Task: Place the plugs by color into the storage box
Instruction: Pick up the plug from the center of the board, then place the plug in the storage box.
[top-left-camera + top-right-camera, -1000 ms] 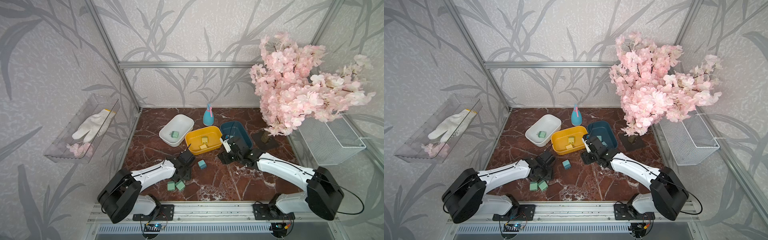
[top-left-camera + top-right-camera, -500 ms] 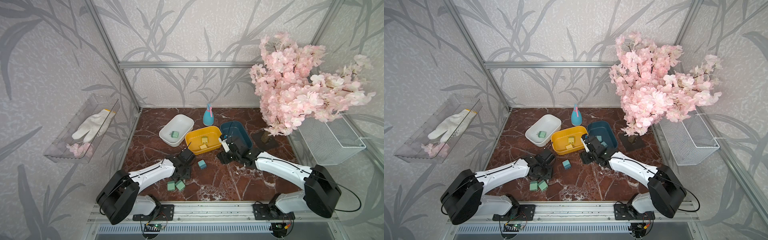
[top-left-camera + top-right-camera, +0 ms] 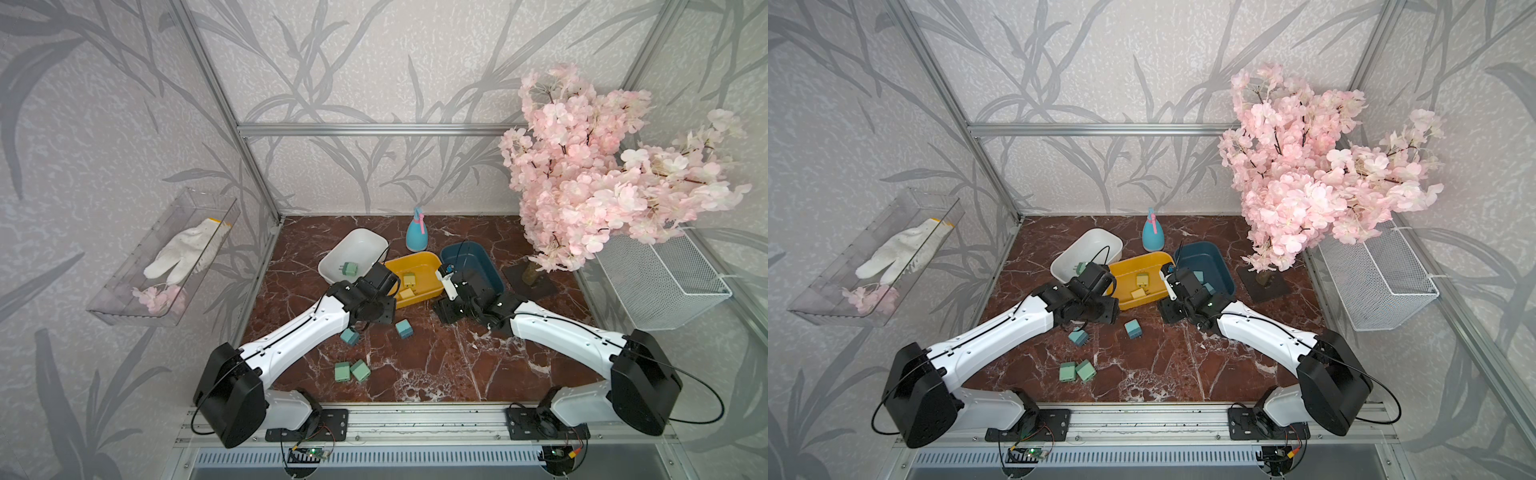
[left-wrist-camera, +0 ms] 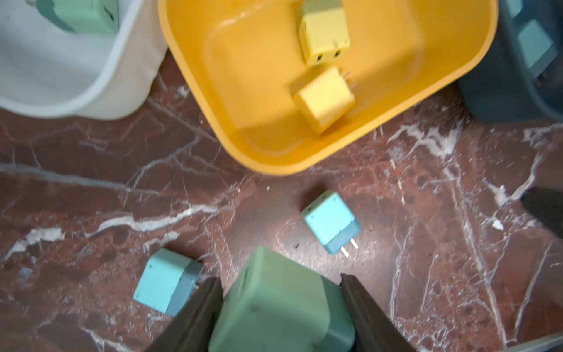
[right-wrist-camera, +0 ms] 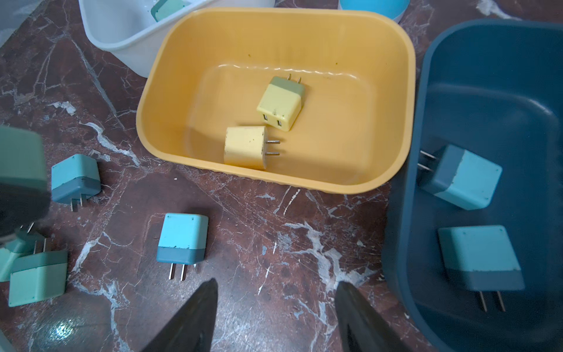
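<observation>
My left gripper [image 4: 280,280] is shut on a mint green plug [image 4: 283,307], held above the marble floor near the yellow bin [image 4: 274,164]. My right gripper [image 5: 276,283] stands open and empty over bare floor between the yellow bin [image 5: 146,122] and the dark blue bin [image 5: 405,213]. Two teal plugs [image 3: 350,336] [image 3: 404,329] and two mint plugs [image 3: 342,371] [image 3: 360,370] lie loose on the floor. The white bin [image 3: 328,266] holds one mint plug [image 3: 348,269]. Two yellow plugs [image 5: 280,106] [image 5: 246,146] lie in the yellow bin, two teal ones [image 5: 466,176] [image 5: 478,256] in the blue bin.
A light-blue spray bottle [image 3: 415,232] stands behind the bins. A pink blossom tree [image 3: 582,174] on a dark base [image 3: 530,278] rises at the right, beside a white wire basket [image 3: 660,282]. A clear wall tray [image 3: 166,257] holds a white glove.
The left gripper has shut on a mint plug and risen toward the bins, uncovering a teal plug on the floor beneath it. The right arm has barely shifted.
</observation>
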Available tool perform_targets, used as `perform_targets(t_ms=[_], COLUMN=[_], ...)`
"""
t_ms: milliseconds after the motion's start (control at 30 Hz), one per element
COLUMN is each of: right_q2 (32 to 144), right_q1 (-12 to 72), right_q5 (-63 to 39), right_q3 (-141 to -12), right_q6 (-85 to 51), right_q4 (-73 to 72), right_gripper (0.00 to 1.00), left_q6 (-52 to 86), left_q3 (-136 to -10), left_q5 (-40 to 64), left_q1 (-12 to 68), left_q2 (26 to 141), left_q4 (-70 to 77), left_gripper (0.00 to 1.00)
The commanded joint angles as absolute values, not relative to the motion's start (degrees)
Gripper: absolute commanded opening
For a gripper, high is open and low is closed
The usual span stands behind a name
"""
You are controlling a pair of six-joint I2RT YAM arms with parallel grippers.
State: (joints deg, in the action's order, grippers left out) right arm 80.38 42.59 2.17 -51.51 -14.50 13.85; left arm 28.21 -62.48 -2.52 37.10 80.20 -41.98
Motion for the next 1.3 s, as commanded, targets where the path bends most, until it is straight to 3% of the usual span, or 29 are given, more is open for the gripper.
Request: perform_targets(t_ms=[0,200,433,1267], right_q2=[77.35,73.37,71.69,75.67], right_q1=[42.89,42.89,42.98,43.0], right_q5=[4.88,5.24,4.69,4.04], right_q3=[-49.73,-46.18,-45.36,-46.49], right_q6=[-14.99,-17.22,-17.92,-18.2], right_q4=[11.31,8.9,10.87,9.78], right_gripper=[0.66,0.66,0.66,0.66], left_q6=[23.7,20.03,18.29,16.37], left_q3=[-69.05,-84.6,-92.97,-98.27], left_q5=[-1.75,3.12,2.53,4.64], left_q1=[34.45,29.18,27.52,23.72], left_q2=[86.63,102.09,112.54,115.14], left_q4=[-42.64,-45.67,-46.57,-46.5], left_gripper=[0.58,0.58,0.58,0.58])
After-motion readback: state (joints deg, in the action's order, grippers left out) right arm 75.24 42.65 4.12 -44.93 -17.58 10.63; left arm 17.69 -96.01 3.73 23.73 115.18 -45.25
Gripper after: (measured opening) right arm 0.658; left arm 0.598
